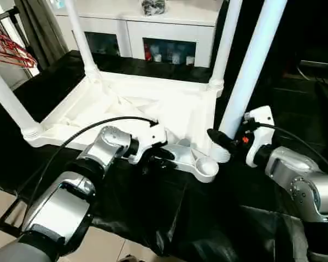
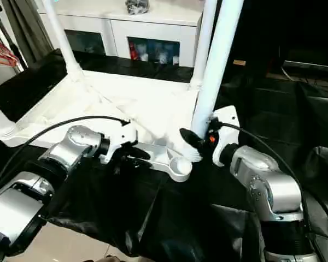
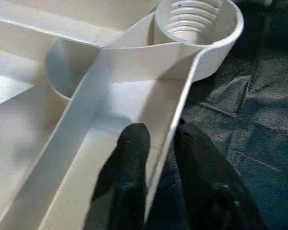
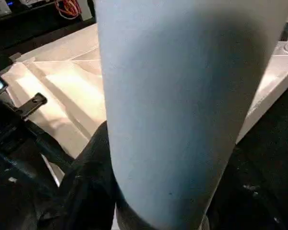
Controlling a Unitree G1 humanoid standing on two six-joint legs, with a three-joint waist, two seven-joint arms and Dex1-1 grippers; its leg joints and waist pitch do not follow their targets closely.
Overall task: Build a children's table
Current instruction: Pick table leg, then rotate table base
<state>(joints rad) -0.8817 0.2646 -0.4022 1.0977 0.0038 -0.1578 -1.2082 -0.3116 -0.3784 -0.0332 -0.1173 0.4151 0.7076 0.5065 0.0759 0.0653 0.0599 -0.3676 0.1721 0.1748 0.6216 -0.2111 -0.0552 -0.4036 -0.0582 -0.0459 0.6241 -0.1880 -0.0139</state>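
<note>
Gleaming ribbed white plastic table (image 1: 153, 103) w/ tubular legs (image 1: 251, 71)

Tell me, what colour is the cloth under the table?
Black cloth, clearest in the left eye view.

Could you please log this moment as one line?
left gripper: straddling tabletop rim | right gripper: shut on fourth leg | empty corner socket

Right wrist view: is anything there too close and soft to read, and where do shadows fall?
Right wrist view: the white leg looms close, soft and featureless, its lower end shaded. Left wrist view: the black fingers are blurred and cast a shadow on the tabletop's ribbed underside.
</note>
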